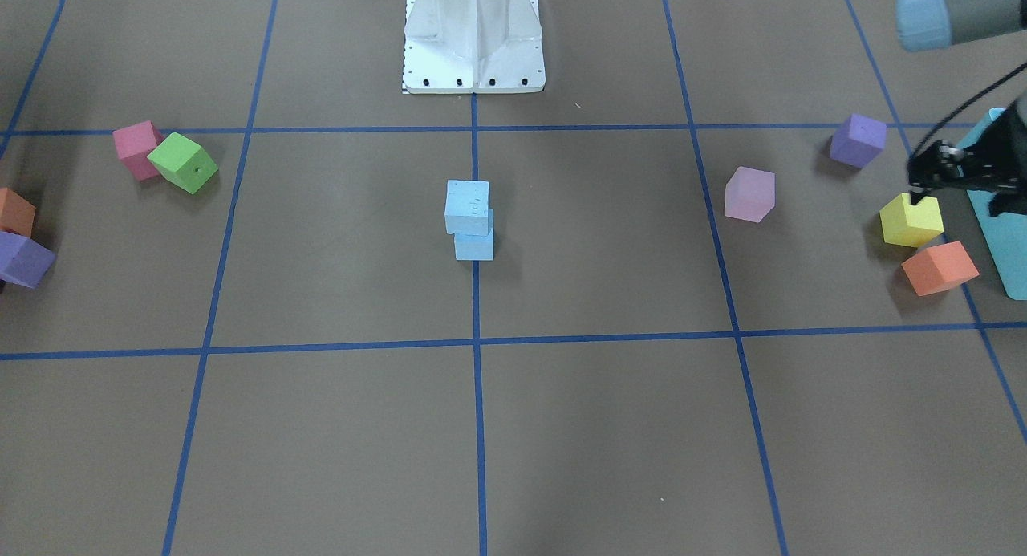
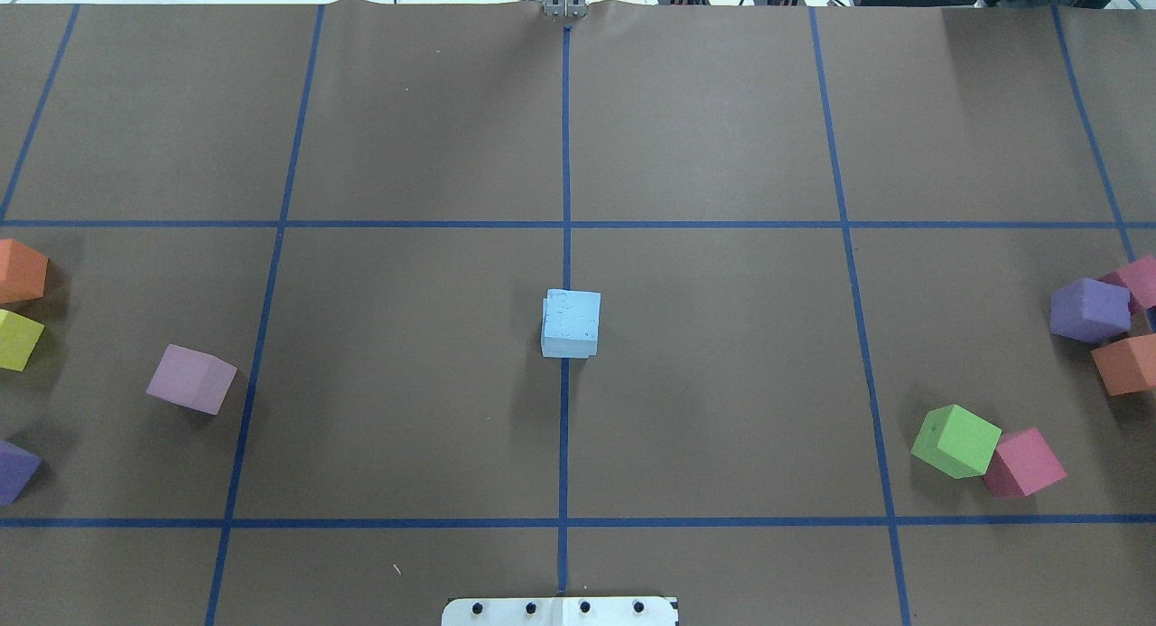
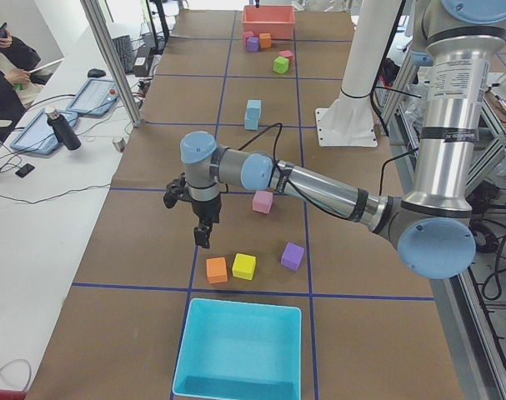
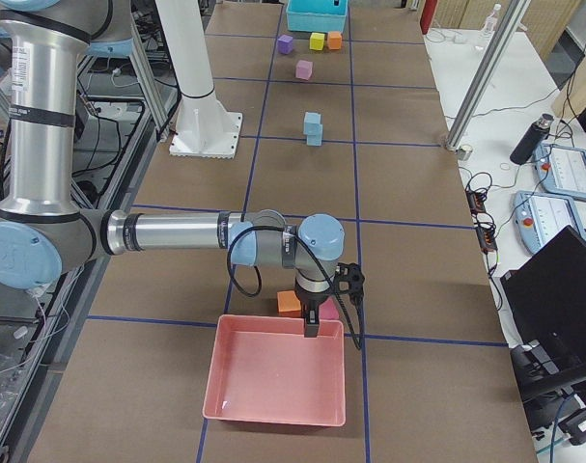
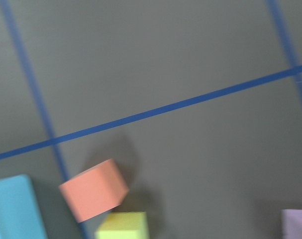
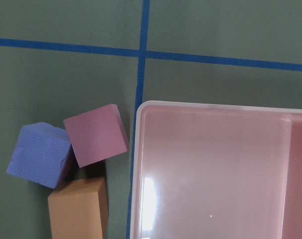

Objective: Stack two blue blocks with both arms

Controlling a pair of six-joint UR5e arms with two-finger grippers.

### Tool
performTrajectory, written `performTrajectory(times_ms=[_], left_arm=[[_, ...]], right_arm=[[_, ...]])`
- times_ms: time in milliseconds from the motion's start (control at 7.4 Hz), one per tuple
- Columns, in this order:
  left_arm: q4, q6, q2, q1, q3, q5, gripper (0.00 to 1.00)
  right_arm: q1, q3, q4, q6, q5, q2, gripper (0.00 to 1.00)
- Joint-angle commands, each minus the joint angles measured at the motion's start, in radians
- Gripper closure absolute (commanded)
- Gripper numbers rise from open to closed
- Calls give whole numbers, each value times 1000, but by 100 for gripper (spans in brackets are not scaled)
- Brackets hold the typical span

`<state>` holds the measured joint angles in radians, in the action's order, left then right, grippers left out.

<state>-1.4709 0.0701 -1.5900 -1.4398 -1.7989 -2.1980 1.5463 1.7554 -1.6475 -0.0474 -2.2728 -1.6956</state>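
Upper blue block (image 1: 467,207) askew atop lower blue block (image 1: 474,245) at worktop (image 1: 610,428) centre; left gripper (image 3: 202,239) and right gripper (image 4: 311,331) far off, jaws open.

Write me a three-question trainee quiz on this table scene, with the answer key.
1. True or false: the two blue blocks stand stacked in the middle of the table.
2. Which cube touches the green cube? A) yellow cube B) dark pink cube C) lilac cube
3. Fill in: the tray beside the right gripper is ____ in colour.
Key: 1 true; 2 B; 3 pink.
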Motion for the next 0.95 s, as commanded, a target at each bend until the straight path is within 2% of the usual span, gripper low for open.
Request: performTrajectory(times_ms=[0, 135, 270, 405, 811], left_arm=[[-110, -3, 150, -68, 3, -44, 2], [-108, 6, 168, -65, 6, -154, 2], [-114, 0, 160, -64, 4, -181, 2], [-112, -1, 135, -64, 4, -180, 2], [-184, -1, 146, -64, 18, -175, 2]], right_arm=[[0, 4, 0, 1, -1, -1, 0], [0, 6, 0, 1, -1, -1, 0], [0, 6, 0, 1, -1, -1, 0], [0, 7, 0, 1, -1, -1, 0], [0, 7, 2, 1, 1, 1, 0]])
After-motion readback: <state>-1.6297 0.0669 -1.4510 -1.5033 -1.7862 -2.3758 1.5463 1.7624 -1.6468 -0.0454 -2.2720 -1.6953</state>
